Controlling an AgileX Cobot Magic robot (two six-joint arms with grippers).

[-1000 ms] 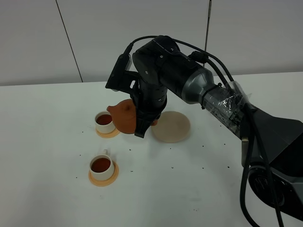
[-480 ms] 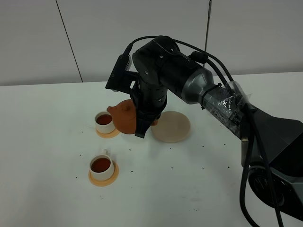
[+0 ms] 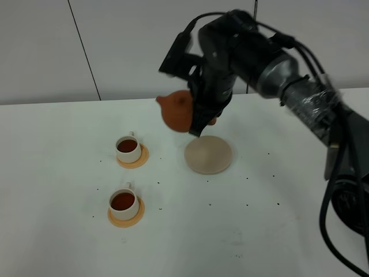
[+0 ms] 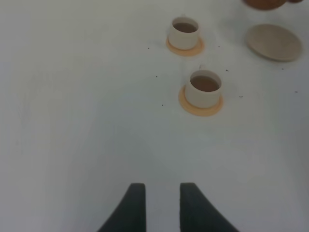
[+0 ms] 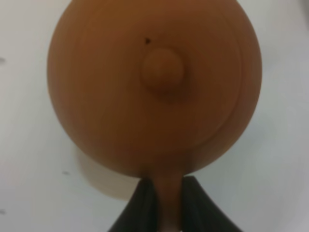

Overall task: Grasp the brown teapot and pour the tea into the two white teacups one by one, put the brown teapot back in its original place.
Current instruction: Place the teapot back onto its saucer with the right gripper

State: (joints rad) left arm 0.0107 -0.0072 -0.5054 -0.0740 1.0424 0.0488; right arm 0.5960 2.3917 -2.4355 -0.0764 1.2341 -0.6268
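Reddish-brown teapot (image 3: 177, 111), cream-white teacups (image 3: 128, 149) on orange coasters (image 3: 126, 217), beige saucer (image 3: 208, 154).

place: looks like a robotics lab tbh | why: bare white table (image 3: 52, 231), plain grey panel wall (image 3: 115, 46), big cabled robot arm (image 3: 300, 98), nothing homey

we see the left gripper (image 4: 158, 205) over bare table (image 4: 72, 121), two filled white teacups (image 4: 203, 88) on orange coasters (image 4: 200, 104), a beige saucer (image 4: 274, 42) (teapot (image 4: 263, 4) edge above)
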